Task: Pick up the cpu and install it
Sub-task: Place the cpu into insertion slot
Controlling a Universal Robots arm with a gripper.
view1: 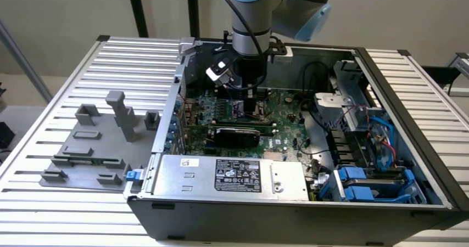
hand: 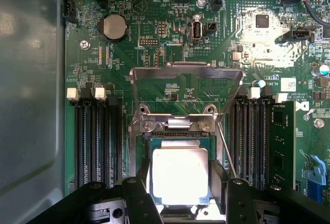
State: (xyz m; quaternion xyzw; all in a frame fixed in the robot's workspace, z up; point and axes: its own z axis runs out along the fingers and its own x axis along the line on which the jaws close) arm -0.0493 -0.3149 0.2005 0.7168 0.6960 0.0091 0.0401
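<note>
Within end effector [hand: 179, 185] grip, cpu [hand: 179, 172]

Fine white print dots the green motherboard [hand: 170, 87] all around the cpu [hand: 179, 175], but little of it can be read. The black label [view1: 238, 177] on the power supply [view1: 176, 178] carries white lines and marks, unreadable.

wall [view1: 73, 11]: plain beige | table [view1: 59, 214]: ribbed metal (pale) | poles [view1: 135, 5]: black
</note>
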